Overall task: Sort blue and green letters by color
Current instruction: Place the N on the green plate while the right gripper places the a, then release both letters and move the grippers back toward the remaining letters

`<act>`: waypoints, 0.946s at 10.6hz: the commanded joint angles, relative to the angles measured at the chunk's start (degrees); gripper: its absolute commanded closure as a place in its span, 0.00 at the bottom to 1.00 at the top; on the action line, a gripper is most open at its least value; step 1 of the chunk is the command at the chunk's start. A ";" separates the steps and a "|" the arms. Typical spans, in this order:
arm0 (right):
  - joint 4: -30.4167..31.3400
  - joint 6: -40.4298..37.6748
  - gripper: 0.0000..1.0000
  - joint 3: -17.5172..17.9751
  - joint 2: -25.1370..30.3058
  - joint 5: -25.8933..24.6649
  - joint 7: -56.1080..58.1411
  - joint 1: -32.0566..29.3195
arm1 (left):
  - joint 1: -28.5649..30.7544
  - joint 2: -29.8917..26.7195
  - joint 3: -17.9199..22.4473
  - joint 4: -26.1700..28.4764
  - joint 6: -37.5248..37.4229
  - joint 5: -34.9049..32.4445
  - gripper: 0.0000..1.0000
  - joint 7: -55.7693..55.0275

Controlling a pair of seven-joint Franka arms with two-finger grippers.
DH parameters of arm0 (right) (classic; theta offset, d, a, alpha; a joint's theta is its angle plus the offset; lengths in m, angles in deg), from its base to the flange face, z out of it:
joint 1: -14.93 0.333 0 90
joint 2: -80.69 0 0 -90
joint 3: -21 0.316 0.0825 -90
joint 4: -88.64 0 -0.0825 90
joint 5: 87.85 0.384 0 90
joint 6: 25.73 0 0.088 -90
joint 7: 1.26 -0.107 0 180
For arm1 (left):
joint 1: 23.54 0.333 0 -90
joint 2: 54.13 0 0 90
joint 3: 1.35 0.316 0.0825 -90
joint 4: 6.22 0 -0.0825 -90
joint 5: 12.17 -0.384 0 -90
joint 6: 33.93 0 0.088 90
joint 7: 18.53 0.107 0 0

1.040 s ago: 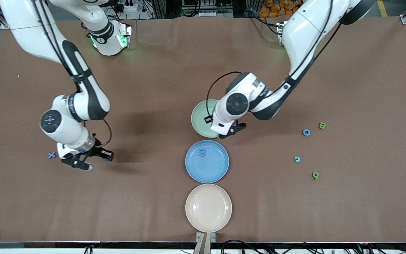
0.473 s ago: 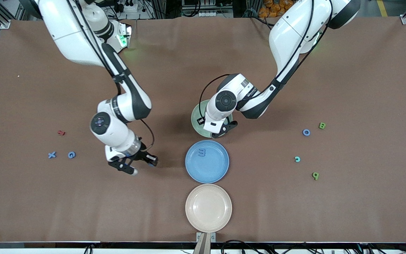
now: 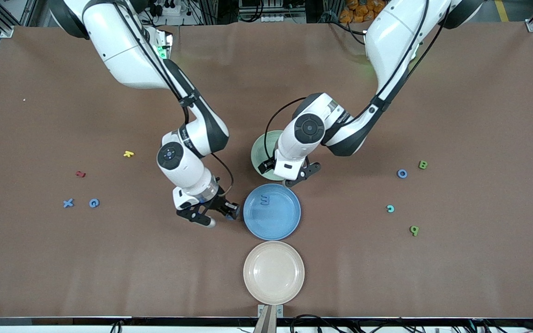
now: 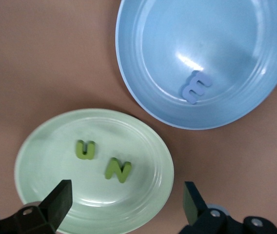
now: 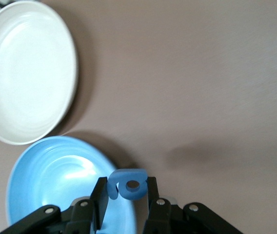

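Right gripper is clamped on a blue letter, hanging just at the rim of the blue plate — looks set up for a drop beside the blue E already lying in it. Left gripper stands wide and empty over the green plate, where a green U and N lie, sorted by color. The white plate holds nothing. Loose letters remain toward both ends of the table. No brand text is legible.
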 commanded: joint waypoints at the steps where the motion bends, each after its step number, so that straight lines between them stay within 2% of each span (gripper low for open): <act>1: -3.97 1.36 0.79 0.31 -2.43 1.12 -6.00 3.07 | 5.72 -4.77 0.34 1.32 -7.08 0.27 0.00 15.03; 3: -4.06 2.60 0.79 0.40 -3.40 1.03 -9.18 5.70 | 10.19 -5.48 0.42 1.50 -10.86 -0.25 0.00 25.67; 5: -4.06 2.61 0.75 0.40 -3.84 1.03 -11.81 7.73 | 15.20 -5.48 0.34 1.67 -13.07 -5.67 0.00 35.96; 6: -3.98 2.61 0.28 0.40 -3.76 1.12 -14.44 8.26 | 16.79 -5.31 0.51 1.59 -13.08 -6.48 0.00 37.31; 7: -3.98 2.52 0.00 0.49 -3.76 0.86 -16.38 8.27 | 18.55 -5.04 0.60 1.59 -13.08 -10.67 0.00 38.81; 9: -3.89 1.99 0.00 1.01 -3.41 0.68 -16.40 8.18 | 20.58 -4.52 0.69 1.85 -13.08 -16.84 0.00 42.58; 10: -3.89 1.90 0.00 1.02 -2.97 0.59 -16.22 7.92 | 22.50 -4.17 0.60 1.76 -12.55 -17.73 0.00 44.78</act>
